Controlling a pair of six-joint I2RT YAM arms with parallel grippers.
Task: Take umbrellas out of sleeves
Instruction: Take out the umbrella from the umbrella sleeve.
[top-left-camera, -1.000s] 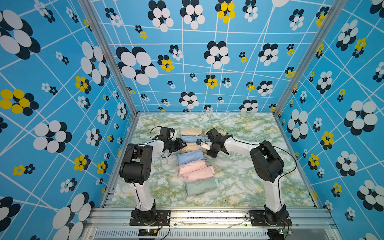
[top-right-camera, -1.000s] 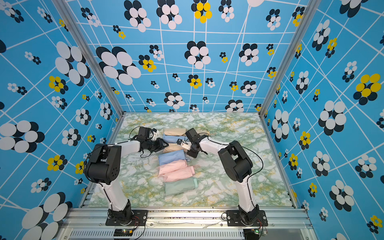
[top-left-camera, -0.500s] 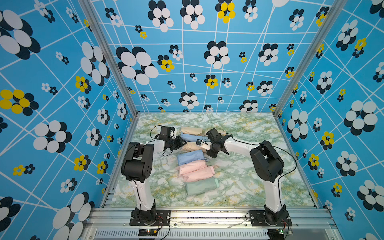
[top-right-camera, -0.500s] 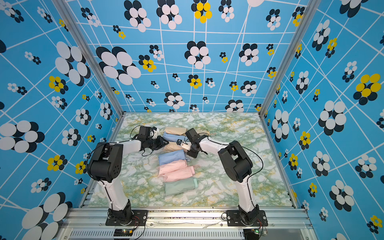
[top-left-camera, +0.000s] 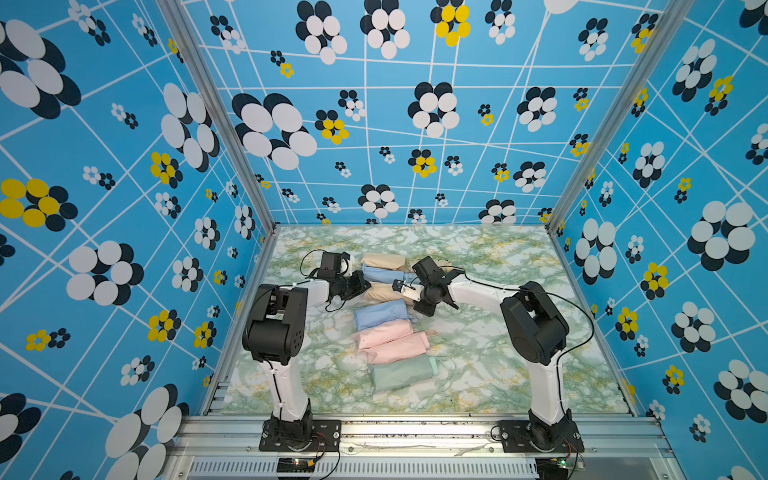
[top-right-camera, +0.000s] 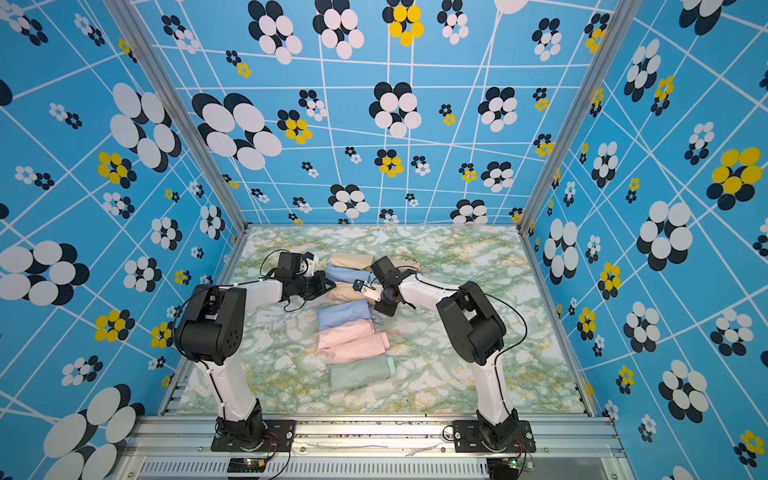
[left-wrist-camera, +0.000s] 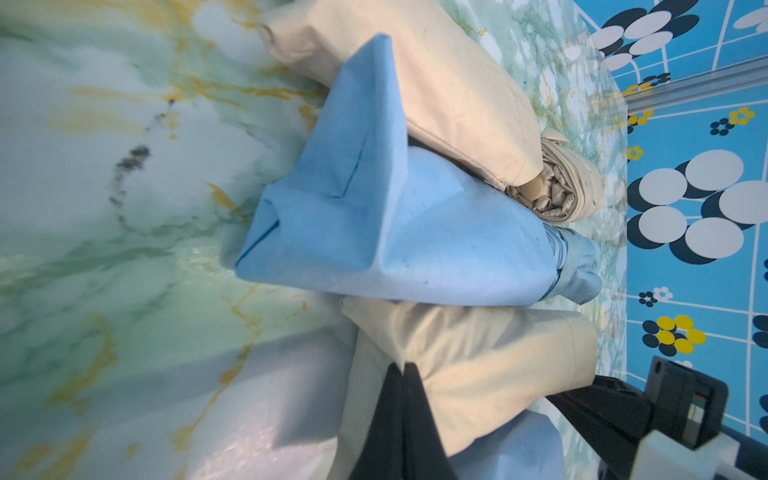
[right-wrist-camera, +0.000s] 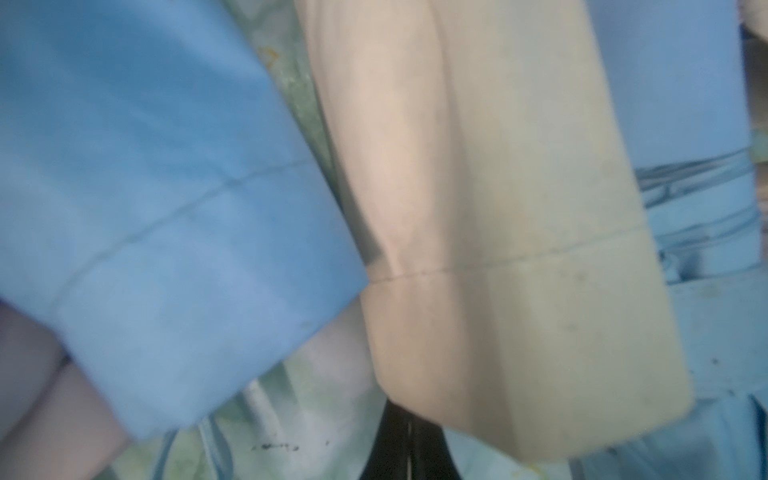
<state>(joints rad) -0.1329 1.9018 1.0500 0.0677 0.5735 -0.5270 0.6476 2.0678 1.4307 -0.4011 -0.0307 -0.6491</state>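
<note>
My left hand (top-left-camera: 365, 286) and right hand (top-left-camera: 397, 286) are at opposite ends of the middle beige sleeve (top-left-camera: 380, 295), with most of its length between them. The far light blue sleeve (top-left-camera: 380, 274) lies against it on one flank and the near light blue sleeve (top-left-camera: 380, 314) just beside it on the other, so the row is packed shut. To either side of the row the desk (top-left-camera: 498, 365) lies bare out to the patterned walls (top-left-camera: 665, 291), widest on my right.

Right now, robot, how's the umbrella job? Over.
Left fingers shut on nearer beige sleeve. Right fingers shut at its mouth, grip hidden. Light blue sleeves crowd both sides.
</note>
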